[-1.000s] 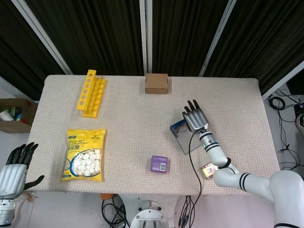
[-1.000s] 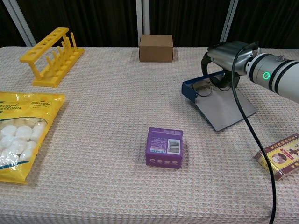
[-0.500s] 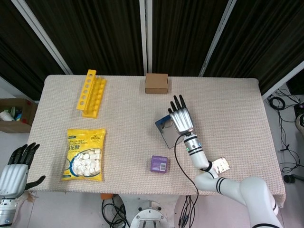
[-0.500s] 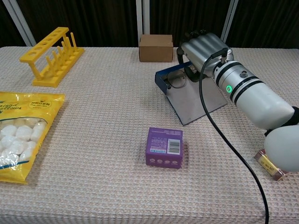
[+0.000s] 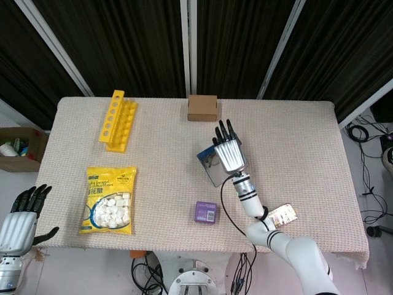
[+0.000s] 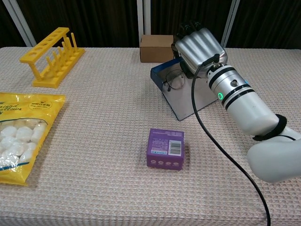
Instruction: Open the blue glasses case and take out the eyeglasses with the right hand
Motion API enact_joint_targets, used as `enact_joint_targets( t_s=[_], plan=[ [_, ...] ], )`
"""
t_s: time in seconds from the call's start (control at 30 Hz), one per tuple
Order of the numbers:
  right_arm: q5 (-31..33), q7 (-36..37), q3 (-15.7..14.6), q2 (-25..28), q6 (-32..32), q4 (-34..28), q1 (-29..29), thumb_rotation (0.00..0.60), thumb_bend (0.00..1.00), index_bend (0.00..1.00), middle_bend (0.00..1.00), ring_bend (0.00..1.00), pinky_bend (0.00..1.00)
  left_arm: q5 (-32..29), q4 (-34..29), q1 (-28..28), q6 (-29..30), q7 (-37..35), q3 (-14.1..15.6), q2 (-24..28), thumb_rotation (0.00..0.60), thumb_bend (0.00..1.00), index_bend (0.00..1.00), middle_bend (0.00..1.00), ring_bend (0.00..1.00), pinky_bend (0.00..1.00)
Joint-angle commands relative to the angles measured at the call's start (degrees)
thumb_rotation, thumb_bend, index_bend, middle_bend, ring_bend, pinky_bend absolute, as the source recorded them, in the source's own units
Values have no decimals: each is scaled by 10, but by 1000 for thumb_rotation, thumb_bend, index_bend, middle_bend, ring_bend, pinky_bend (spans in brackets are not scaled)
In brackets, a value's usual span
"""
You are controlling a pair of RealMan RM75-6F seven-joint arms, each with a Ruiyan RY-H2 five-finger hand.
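Observation:
The blue glasses case (image 6: 188,102) lies open in the middle of the table, grey lid inside facing up, also seen from above as the case (image 5: 209,173). The eyeglasses (image 6: 175,81) sit in its blue tray, one lens showing. My right hand (image 6: 200,44) lies palm down over the tray's right part, and its dark fingers reach out past the tray's far edge. From above the right hand (image 5: 228,153) covers most of the case. My left hand (image 5: 21,218) hangs off the table's near left corner, fingers apart and holding nothing.
A purple box (image 6: 165,148) stands just in front of the case. A cardboard box (image 6: 156,48) sits behind it at the far edge. At the left are a yellow tube rack (image 6: 51,56) and a marshmallow bag (image 6: 19,136). A small printed box (image 5: 281,215) lies near the front right.
My right hand has moved left and farther from me, and the open case with the eyeglasses has slid along with it toward the cardboard box. The left hand has stayed put.

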Motion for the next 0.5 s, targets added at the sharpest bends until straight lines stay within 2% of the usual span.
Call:
enact_joint_targets(
  t_s=[0.03, 0.13, 0.23, 0.37, 0.5],
  plan=[
    [2, 12, 12, -12, -21, 13, 5, 600, 516, 580, 216, 0, 0, 0, 0, -1, -1, 1, 0, 0, 600, 125, 76, 66, 45, 105],
    [15, -5, 29, -13, -47, 12, 13, 600, 503, 574, 214, 0, 0, -2, -1, -1, -3, 1, 0, 1, 600, 124, 76, 67, 45, 105],
    [48, -24, 61, -2, -96, -24, 22, 600, 478, 513, 185, 0, 0, -4, -3, -2, -6, 2, 1, 1, 600, 125, 76, 67, 45, 105],
    [79, -67, 89, 28, -132, -82, 27, 600, 446, 346, 136, 0, 0, -4, -4, -1, -5, 3, 1, 3, 600, 124, 76, 67, 45, 105],
    [115, -102, 114, 72, -154, -168, 19, 600, 359, 108, 104, 0, 0, -5, -5, 1, -3, 4, 1, 3, 600, 124, 76, 67, 45, 104]
  ],
)
